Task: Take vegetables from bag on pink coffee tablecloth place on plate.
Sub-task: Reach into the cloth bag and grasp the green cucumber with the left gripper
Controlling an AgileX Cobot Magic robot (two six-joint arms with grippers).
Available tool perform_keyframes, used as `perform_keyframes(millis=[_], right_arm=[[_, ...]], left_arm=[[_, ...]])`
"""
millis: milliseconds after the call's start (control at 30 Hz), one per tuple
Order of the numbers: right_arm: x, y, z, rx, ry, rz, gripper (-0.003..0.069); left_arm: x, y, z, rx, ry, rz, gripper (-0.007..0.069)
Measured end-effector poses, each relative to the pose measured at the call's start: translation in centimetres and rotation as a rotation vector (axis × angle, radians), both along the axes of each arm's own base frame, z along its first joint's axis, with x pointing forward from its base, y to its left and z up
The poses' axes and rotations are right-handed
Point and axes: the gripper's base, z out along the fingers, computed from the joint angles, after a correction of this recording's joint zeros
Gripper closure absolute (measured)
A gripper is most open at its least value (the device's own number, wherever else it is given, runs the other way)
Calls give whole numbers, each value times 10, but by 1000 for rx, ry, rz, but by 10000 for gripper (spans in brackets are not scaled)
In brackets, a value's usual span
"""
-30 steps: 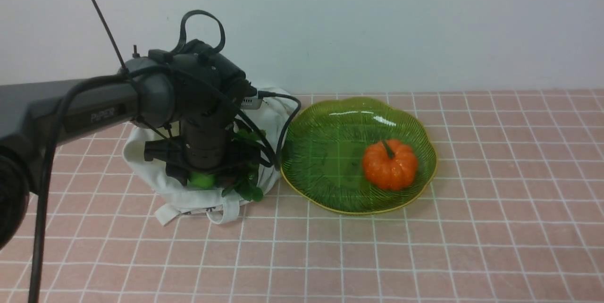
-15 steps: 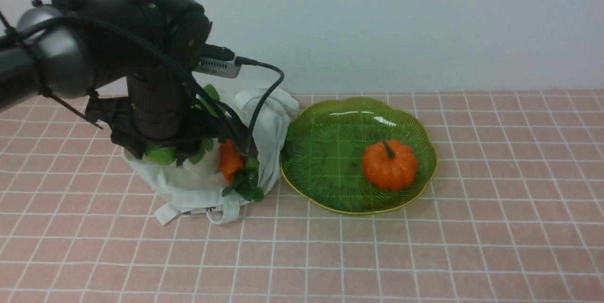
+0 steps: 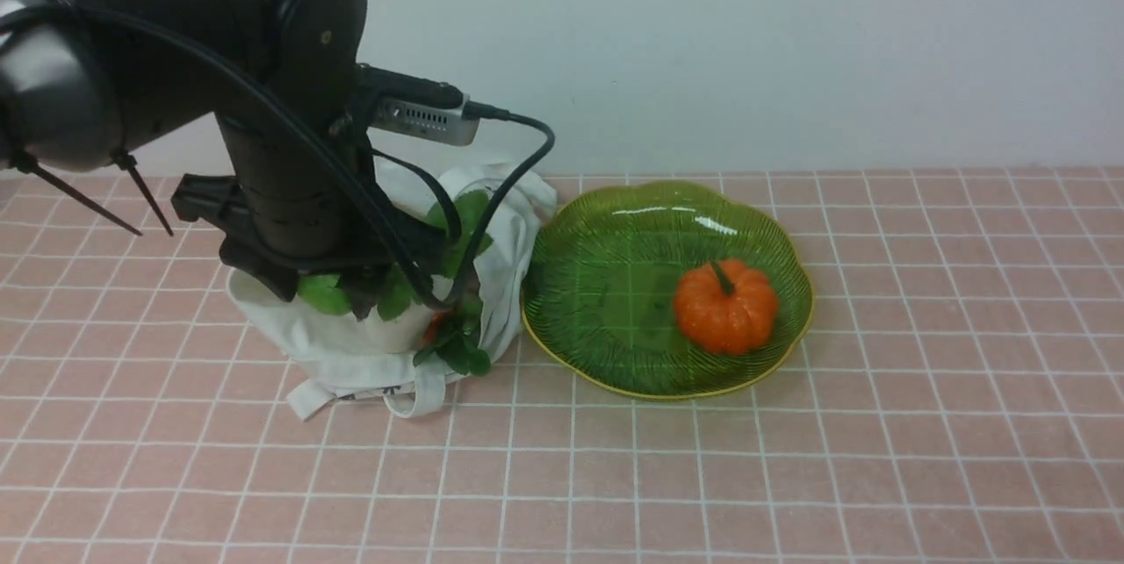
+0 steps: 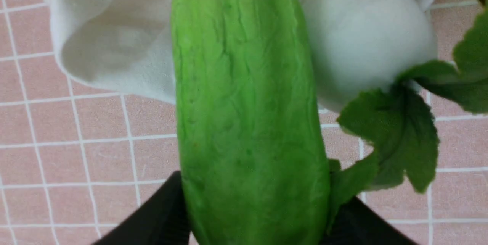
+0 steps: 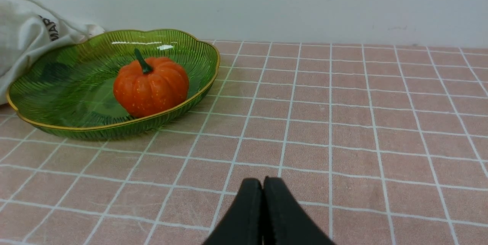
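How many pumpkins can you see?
1: the orange pumpkin, sitting on the right-hand part of the green plate. Another could be hidden behind the left arm or in the bag.

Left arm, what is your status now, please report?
Left gripper shut on cucumber. Plate holds only pumpkin. Radish leaves close beside the grip. Right gripper shut.

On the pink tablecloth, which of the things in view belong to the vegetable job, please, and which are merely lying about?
Part of the job:
- cucumber, in the left gripper
- white radish
- carrot
- bag
- plate
- tablecloth

Not clearly needed:
- pumpkin, already on the plate
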Motion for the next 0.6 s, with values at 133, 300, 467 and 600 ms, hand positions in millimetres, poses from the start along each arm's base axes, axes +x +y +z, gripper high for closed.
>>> perform_keyframes(millis=[133, 300, 467, 600], right_arm=[[0, 0, 0, 0, 0, 0, 673], [0, 0, 0, 0, 0, 0, 673], [0, 0, 0, 0, 0, 0, 673], [0, 0, 0, 0, 0, 0, 673]], left_arm=[[10, -1, -1, 2, -91, -22, 262], [27, -3, -19, 39, -126, -17, 262], [38, -2, -51, 51, -34, 15, 262], [41, -3, -66, 47, 13, 30, 262]])
